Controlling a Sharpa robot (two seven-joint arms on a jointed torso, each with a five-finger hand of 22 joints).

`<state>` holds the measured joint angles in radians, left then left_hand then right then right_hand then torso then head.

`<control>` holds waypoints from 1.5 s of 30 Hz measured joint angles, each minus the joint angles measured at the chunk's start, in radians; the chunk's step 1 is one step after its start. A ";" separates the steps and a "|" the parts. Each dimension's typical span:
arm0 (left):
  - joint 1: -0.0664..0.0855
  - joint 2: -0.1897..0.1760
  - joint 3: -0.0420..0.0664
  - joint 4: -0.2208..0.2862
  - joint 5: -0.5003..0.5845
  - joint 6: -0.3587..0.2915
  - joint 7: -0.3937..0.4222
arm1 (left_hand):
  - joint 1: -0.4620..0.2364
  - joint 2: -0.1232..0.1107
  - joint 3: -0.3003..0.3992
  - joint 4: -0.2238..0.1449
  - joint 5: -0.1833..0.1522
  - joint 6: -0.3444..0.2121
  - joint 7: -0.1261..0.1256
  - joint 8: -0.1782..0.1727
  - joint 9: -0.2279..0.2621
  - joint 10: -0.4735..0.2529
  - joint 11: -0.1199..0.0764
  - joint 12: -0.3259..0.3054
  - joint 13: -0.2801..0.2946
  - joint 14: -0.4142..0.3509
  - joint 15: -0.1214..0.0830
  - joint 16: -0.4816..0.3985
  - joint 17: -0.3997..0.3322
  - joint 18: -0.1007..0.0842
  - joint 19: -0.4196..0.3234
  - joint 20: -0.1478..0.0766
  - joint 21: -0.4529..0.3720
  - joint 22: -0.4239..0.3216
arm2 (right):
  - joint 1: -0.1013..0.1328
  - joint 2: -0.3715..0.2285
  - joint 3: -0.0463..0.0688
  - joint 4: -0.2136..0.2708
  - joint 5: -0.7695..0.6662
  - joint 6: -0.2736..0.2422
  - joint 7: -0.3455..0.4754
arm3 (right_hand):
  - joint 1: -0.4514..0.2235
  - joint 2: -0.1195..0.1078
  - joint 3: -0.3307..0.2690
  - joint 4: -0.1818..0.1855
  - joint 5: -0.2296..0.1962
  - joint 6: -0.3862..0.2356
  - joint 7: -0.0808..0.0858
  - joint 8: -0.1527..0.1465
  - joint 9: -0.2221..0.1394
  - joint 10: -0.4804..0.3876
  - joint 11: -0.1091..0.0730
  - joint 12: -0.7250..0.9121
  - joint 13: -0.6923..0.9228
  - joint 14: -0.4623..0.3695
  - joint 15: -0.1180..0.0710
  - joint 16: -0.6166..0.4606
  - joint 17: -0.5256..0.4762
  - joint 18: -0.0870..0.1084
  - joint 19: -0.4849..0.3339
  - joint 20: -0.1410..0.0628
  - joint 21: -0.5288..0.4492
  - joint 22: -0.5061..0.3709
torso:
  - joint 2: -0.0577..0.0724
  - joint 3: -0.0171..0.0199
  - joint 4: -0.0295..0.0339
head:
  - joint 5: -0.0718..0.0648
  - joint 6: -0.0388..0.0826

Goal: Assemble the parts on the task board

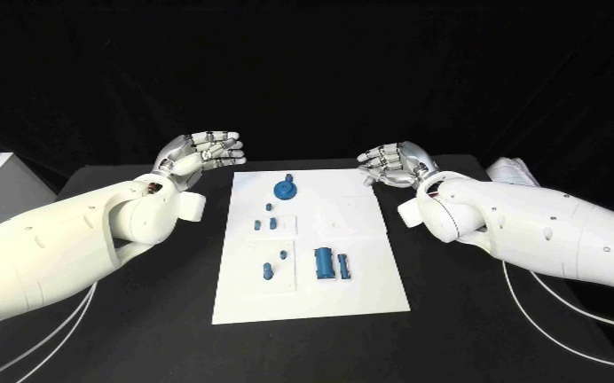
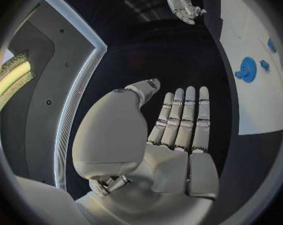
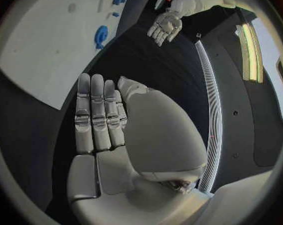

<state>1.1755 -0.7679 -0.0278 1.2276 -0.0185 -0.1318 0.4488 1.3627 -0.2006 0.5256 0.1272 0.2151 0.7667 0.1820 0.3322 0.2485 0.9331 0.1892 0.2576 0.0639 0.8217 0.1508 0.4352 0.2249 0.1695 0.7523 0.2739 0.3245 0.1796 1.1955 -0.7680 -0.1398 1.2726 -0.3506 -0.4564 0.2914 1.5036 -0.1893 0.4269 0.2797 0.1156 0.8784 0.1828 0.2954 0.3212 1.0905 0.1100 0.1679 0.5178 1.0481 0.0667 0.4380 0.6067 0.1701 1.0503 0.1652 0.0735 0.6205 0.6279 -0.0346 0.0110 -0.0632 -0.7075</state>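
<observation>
The white task board lies in the middle of the black table. A round blue part sits near its far end; the same round blue part appears in both wrist views. Small blue pieces lie mid-board. A larger blue block and a slim piece lie near the front, beside a small peg. My left hand hovers off the board's far left corner, fingers extended, holding nothing. My right hand hovers off the far right corner, likewise empty.
A white object lies at the table's far right edge, behind my right arm. A white box edge shows at the far left. White cables trail under both arms on the black table.
</observation>
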 measured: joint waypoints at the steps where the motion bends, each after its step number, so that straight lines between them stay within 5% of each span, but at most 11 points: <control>1: -0.002 0.006 0.000 -0.010 0.008 -0.004 0.005 | 0.000 0.000 -0.003 0.003 0.000 0.000 0.000 -0.008 -0.006 0.000 0.000 -0.026 0.000 -0.011 0.011 -0.037 -0.006 0.000 -0.009 0.009 -0.033 -0.021 | 0.000 0.013 0.001 -0.020 0.016 0.007 0.012 | -0.016 -0.016 0.031 -0.005 0.000 0.002 0.006 -0.015 -0.006 0.011 0.011 -0.050 -0.079 -0.012 0.011 -0.060 -0.041 0.000 -0.029 0.021 -0.008 -0.057 | -0.003 0.0001 -0.0005 | 0.002 0.004; 7: -0.015 0.035 0.000 -0.056 0.043 -0.027 0.028 | 0.000 0.000 -0.010 0.001 0.000 0.008 -0.008 -0.023 -0.024 0.004 0.004 -0.093 0.000 -0.020 0.020 -0.124 -0.024 0.000 -0.012 0.012 -0.110 -0.072 | -0.002 0.063 0.006 -0.110 0.080 0.042 0.072 | -0.084 -0.036 0.101 -0.070 -0.003 0.006 0.009 -0.062 -0.019 0.034 0.026 -0.100 -0.320 0.015 0.037 -0.211 -0.160 0.000 -0.045 0.046 -0.008 -0.273 | -0.021 0.0016 -0.0010 | 0.012 0.025; 10: -0.016 0.034 -0.001 -0.056 0.043 -0.029 0.027 | -0.106 0.058 -0.155 -0.034 -0.060 -0.199 -0.056 -0.110 -0.086 -0.248 -0.046 -0.141 -0.018 -0.240 -0.025 -0.213 -0.080 -0.036 -0.210 -0.063 -0.172 -0.104 | -0.002 0.062 0.006 -0.107 0.082 0.042 0.073 | -0.214 0.026 -0.041 -0.136 -0.036 -0.237 -0.038 -0.130 -0.103 -0.063 -0.006 -0.120 -0.389 -0.070 0.009 -0.282 -0.291 -0.033 -0.203 -0.007 -0.028 -0.384 | -0.021 0.0016 -0.0008 | 0.012 0.026; 12: -0.018 0.031 0.000 -0.050 0.043 -0.032 0.026 | -0.213 0.100 -0.263 -0.061 -0.106 -0.365 -0.093 -0.175 -0.134 -0.449 -0.088 -0.175 -0.031 -0.410 -0.062 -0.278 -0.122 -0.080 -0.369 -0.126 -0.217 -0.126 | -0.006 0.058 0.012 -0.096 0.083 0.038 0.071 | -0.324 0.075 -0.154 -0.177 -0.059 -0.425 -0.081 -0.178 -0.167 -0.180 -0.036 -0.135 -0.428 -0.250 -0.013 -0.328 -0.383 -0.073 -0.438 -0.054 -0.042 -0.453 | -0.023 0.0023 -0.0011 | 0.014 0.028; 16: -0.028 0.027 0.001 -0.019 0.043 -0.051 0.025 | -0.390 0.149 -0.390 -0.093 -0.158 -0.559 -0.136 -0.251 -0.189 -0.683 -0.137 -0.215 -0.047 -0.609 -0.105 -0.354 -0.172 -0.110 -0.554 -0.197 -0.269 -0.152 | -0.025 0.049 0.029 -0.048 0.095 0.020 0.072 | -0.502 0.130 -0.285 -0.227 -0.086 -0.644 -0.130 -0.235 -0.241 -0.586 -0.072 -0.148 -0.472 -0.622 -0.039 -0.381 -0.491 -0.117 -0.732 -0.107 -0.054 -0.534 | -0.032 0.0080 -0.0028 | 0.026 0.046; 17: -0.031 0.026 0.002 -0.008 0.043 -0.058 0.024 | -0.462 0.156 -0.408 -0.098 -0.166 -0.586 -0.142 -0.262 -0.197 -0.715 -0.145 -0.221 -0.049 -0.637 -0.111 -0.364 -0.179 -0.122 -0.580 -0.207 -0.276 -0.155 | -0.031 0.046 0.034 -0.031 0.100 0.014 0.074 | -0.539 0.138 -0.305 -0.234 -0.090 -0.677 -0.138 -0.243 -0.252 -0.656 -0.078 -0.150 -0.478 -0.681 -0.043 -0.389 -0.507 -0.117 -0.776 -0.115 -0.057 -0.546 | -0.037 0.0099 -0.0034 | 0.029 0.052; 19: -0.039 0.024 0.005 0.022 0.042 -0.083 0.024 | -0.713 0.169 -0.444 -0.107 -0.181 -0.642 -0.154 -0.283 -0.213 -0.783 -0.159 -0.232 -0.054 -0.694 -0.124 -0.387 -0.193 -0.133 -0.633 -0.228 -0.291 -0.163 | -0.047 0.038 0.049 0.013 0.115 -0.008 0.080 | -0.758 0.154 -0.343 -0.249 -0.096 -0.739 -0.152 -0.259 -0.274 -0.790 -0.087 -0.157 -0.490 -0.795 -0.050 -0.405 -0.538 -0.135 -0.861 -0.131 -0.060 -0.569 | -0.047 0.0154 -0.0052 | 0.039 0.068; 23: -0.057 0.015 0.011 0.094 0.042 -0.155 0.026 | -1.023 0.185 -0.482 -0.118 -0.196 -0.702 -0.168 -0.307 -0.230 -0.855 -0.174 -0.243 -0.058 -0.755 -0.137 -0.410 -0.208 -0.149 -0.691 -0.251 -0.306 -0.171 | -0.085 0.019 0.088 0.122 0.162 -0.070 0.102 | -1.111 0.171 -0.384 -0.263 -0.102 -0.807 -0.167 -0.277 -0.297 -0.936 -0.098 -0.157 -0.503 -0.918 -0.058 -0.420 -0.571 -0.141 -0.953 -0.147 -0.065 -0.594 | -0.066 0.0249 -0.0082 | 0.055 0.092; 29: -0.093 0.002 0.019 0.222 0.039 -0.316 0.032 | -1.240 0.195 -0.507 -0.124 -0.204 -0.740 -0.175 -0.319 -0.242 -0.905 -0.185 -0.249 -0.061 -0.795 -0.145 -0.424 -0.219 -0.149 -0.725 -0.269 -0.314 -0.176 | -0.130 -0.002 0.127 0.250 0.248 -0.181 0.147 | -1.361 0.183 -0.408 -0.275 -0.107 -0.851 -0.178 -0.285 -0.313 -1.035 -0.106 -0.161 -0.513 -1.001 -0.064 -0.426 -0.594 -0.156 -1.013 -0.161 -0.068 -0.611 | -0.079 0.0325 -0.0105 | 0.063 0.106; 38: -0.123 -0.011 0.026 0.327 0.035 -0.524 0.043 | -1.356 0.201 -0.522 -0.127 -0.208 -0.761 -0.182 -0.329 -0.247 -0.929 -0.189 -0.254 -0.063 -0.818 -0.151 -0.429 -0.223 -0.149 -0.749 -0.274 -0.319 -0.178 | -0.145 -0.011 0.139 0.295 0.321 -0.275 0.189 | -1.496 0.189 -0.421 -0.281 -0.110 -0.875 -0.183 -0.292 -0.320 -1.086 -0.110 -0.164 -0.516 -1.043 -0.067 -0.432 -0.604 -0.156 -1.046 -0.165 -0.069 -0.618 | -0.083 0.0345 -0.0110 | 0.063 0.107; 45: -0.126 -0.013 0.027 0.339 0.033 -0.595 0.048 | -1.357 0.201 -0.522 -0.127 -0.208 -0.761 -0.182 -0.329 -0.248 -0.930 -0.189 -0.254 -0.063 -0.818 -0.151 -0.429 -0.224 -0.149 -0.749 -0.274 -0.319 -0.179 | -0.145 -0.012 0.139 0.296 0.341 -0.298 0.202 | -1.500 0.191 -0.421 -0.281 -0.110 -0.875 -0.183 -0.292 -0.320 -1.086 -0.111 -0.164 -0.517 -1.043 -0.067 -0.431 -0.606 -0.156 -1.046 -0.165 -0.069 -0.620 | -0.084 0.0346 -0.0110 | 0.063 0.107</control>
<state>1.0498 -0.7805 -0.0010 1.5668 0.0147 -0.7269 0.4971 0.0060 0.0006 0.0041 -0.0001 0.0068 0.0054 0.0000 0.0033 0.0009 0.0036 0.0001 0.0034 0.0008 0.0036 0.0002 0.0064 0.0009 0.0207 0.0035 0.0001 0.0058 0.0008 1.0503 -0.7797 -0.0008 1.5682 -0.0096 -0.7540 0.4932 0.0041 0.0014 0.0056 -0.0013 0.0053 0.0039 -0.0004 0.0034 0.0009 0.0044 -0.0008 0.0035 0.0009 0.0051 -0.0002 0.0065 0.0010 0.0140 0.0047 0.0002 0.0050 0.0009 0.5444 0.0000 0.0000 0.0000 -0.6000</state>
